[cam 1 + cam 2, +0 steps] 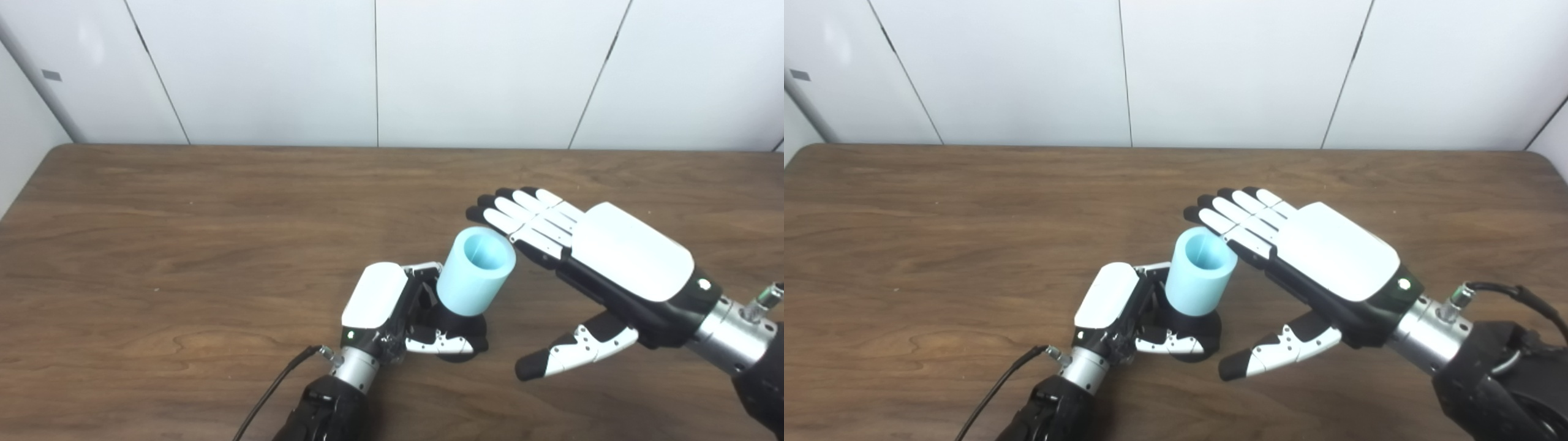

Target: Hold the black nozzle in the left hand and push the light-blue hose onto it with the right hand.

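- The light-blue hose (476, 271) is a short, wide tube, a little below the centre of the frame. It stands almost upright, with a small tilt, and its open end looks up toward the camera.
- Its lower end sits on the black nozzle (460, 334), which shows only as a dark round base under the tube, resting on the table (184, 245).
- The left hand (392, 312) comes in from the bottom edge, left of centre. Its fingers and thumb are wrapped around the black nozzle, and the upper fingers touch the lower left side of the hose.
- The right hand (1304, 263) comes in from the lower right. It is flat and spread, with the back of the hand up, and it grips nothing.
- The fingertips (1213, 214) of the right hand reach over the upper right rim of the hose. Whether they touch the rim, I cannot tell.
- The thumb (1268, 355) of the right hand points down and left, apart from the hose and near the nozzle base.
- A thin black cable (275, 386) runs from the left wrist to the bottom edge.
- Behind the brown wooden table, white wall panels (275, 67) fill the upper part of the frame.
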